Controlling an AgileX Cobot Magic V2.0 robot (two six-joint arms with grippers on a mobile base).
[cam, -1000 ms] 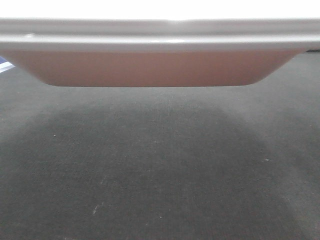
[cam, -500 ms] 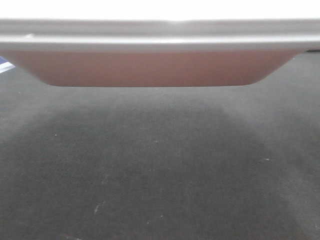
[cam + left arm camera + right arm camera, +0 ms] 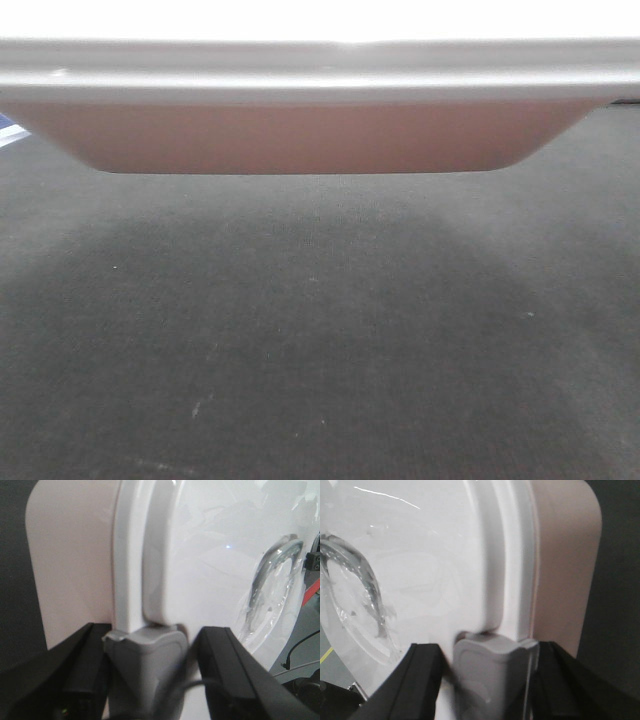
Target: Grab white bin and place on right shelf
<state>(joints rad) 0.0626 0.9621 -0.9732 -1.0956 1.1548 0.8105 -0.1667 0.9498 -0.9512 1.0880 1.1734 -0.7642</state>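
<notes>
The white bin (image 3: 300,135) hangs across the top of the front view, its pinkish wall and pale rim above dark carpet. In the left wrist view my left gripper (image 3: 152,630) is shut on the bin's edge, its black fingers (image 3: 80,670) either side of a grey latch (image 3: 145,665). The glossy lid (image 3: 210,555) with its recessed handle (image 3: 280,575) lies to the right. In the right wrist view my right gripper (image 3: 485,647) is shut on the opposite edge, around another grey latch (image 3: 490,675). The right shelf is out of view.
Dark grey carpet (image 3: 320,330) fills the lower front view, with the bin's shadow on it. A blue and white patch (image 3: 10,128) shows at the far left edge. A red bar (image 3: 312,587) and cables show past the lid in the left wrist view.
The bin keeps its place in the front view. Pale specks on the carpet have drifted slightly upward in the picture.
</notes>
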